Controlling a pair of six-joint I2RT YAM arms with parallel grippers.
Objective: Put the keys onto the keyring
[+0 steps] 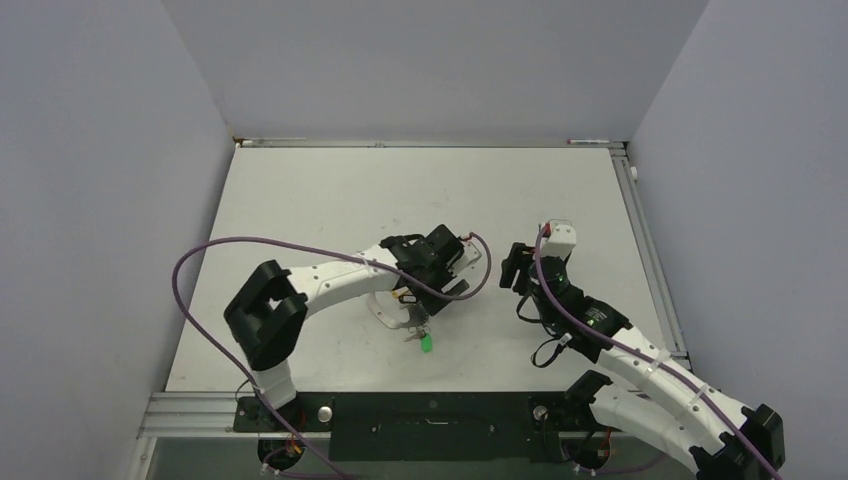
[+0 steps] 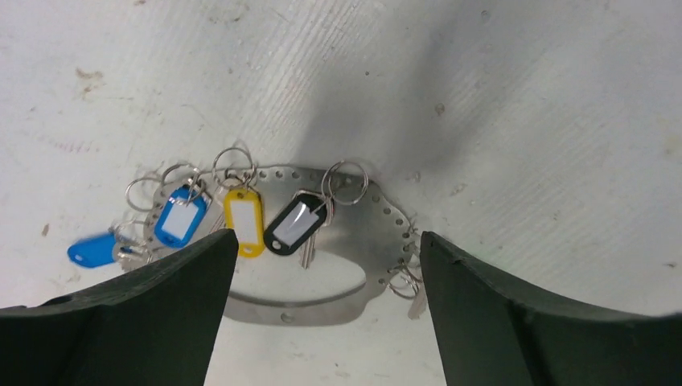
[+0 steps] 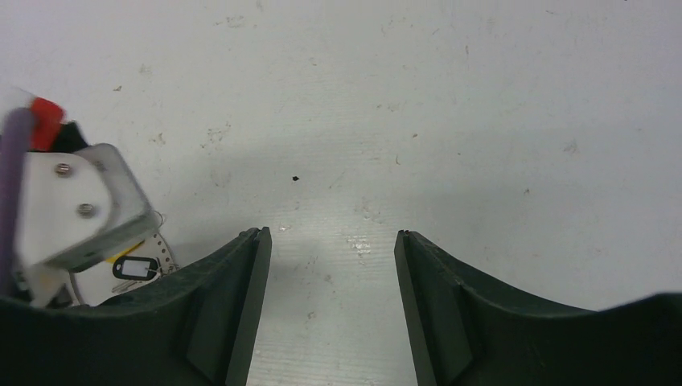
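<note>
the white table [image 1: 300, 200] is boxed in by grey walls [image 1: 100, 150] on the left, the far side and the right, with a metal rail along its right edge. the left arm [image 1: 330, 280] reaches in to the table's middle; the right arm [image 1: 620, 350] bends in from the near right.

the left gripper [image 1: 415, 305] hangs over the keyring, and in its wrist view [image 2: 326, 241] the jaws stand wide apart with nothing between them. the right gripper [image 1: 512, 268] is well to the right of the ring, its jaws [image 3: 331, 235] also apart over bare surface.

the keyring [image 2: 392, 215] lies flat near the table's middle, well apart from every edge, with bare table showing on all sides. its long axis runs across the left wrist view, finger to finger.

the keys fan along its far-left arc. the yellow key [image 2: 244, 221] points straight toward the camera. the black key [image 2: 293, 225] and a labelled blue key [image 2: 180, 217] tilt down-left. a second blue key [image 2: 91, 249] lies nearly sideways, outside the loop. the green key [image 1: 426, 343] lies just on the near side of the ring. whether any key is threaded onto the ring cannot be told.
</note>
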